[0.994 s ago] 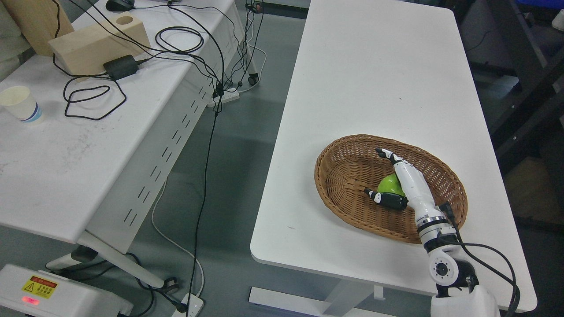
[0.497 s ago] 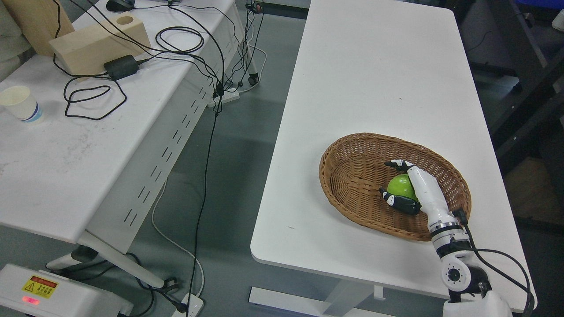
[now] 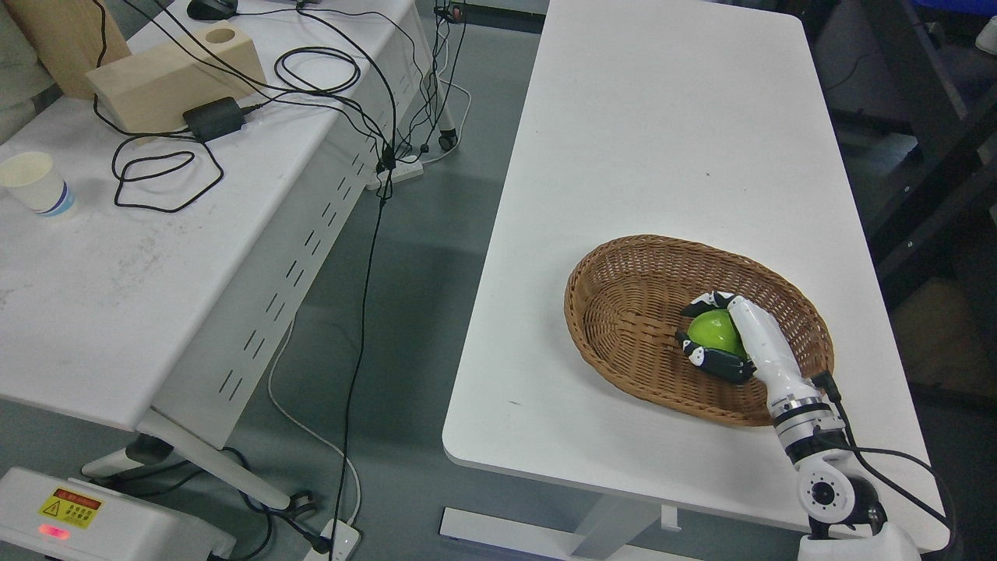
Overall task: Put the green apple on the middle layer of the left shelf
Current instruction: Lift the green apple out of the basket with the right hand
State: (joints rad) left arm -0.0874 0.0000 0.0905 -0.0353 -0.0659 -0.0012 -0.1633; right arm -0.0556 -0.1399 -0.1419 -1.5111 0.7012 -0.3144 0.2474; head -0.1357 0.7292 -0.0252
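Note:
A green apple (image 3: pixel 715 331) lies in the right half of an oval wicker basket (image 3: pixel 623 312) on the white table (image 3: pixel 662 140). My right hand (image 3: pixel 701 327) comes in from the lower right and is shut on the apple, its black-tipped fingers (image 3: pixel 713 298) curled over the apple's far side and its thumb (image 3: pixel 713 360) pressed on the near side. The white forearm (image 3: pixel 767 351) crosses the basket's near right rim. No shelf shows in the head view. The left arm is out of the picture.
A second white table (image 3: pixel 117 257) stands to the left with a wooden block (image 3: pixel 171 78), a black adapter (image 3: pixel 212 118), loose cables (image 3: pixel 311 70) and a paper cup (image 3: pixel 35 183). Grey floor with hanging cables separates the tables. A white machine base (image 3: pixel 101 518) sits at the lower left.
My right hand's fingers, stretched over the basket a second ago, have curled around the apple. The hand and forearm pulled back toward the lower right, and the basket shifted slightly right.

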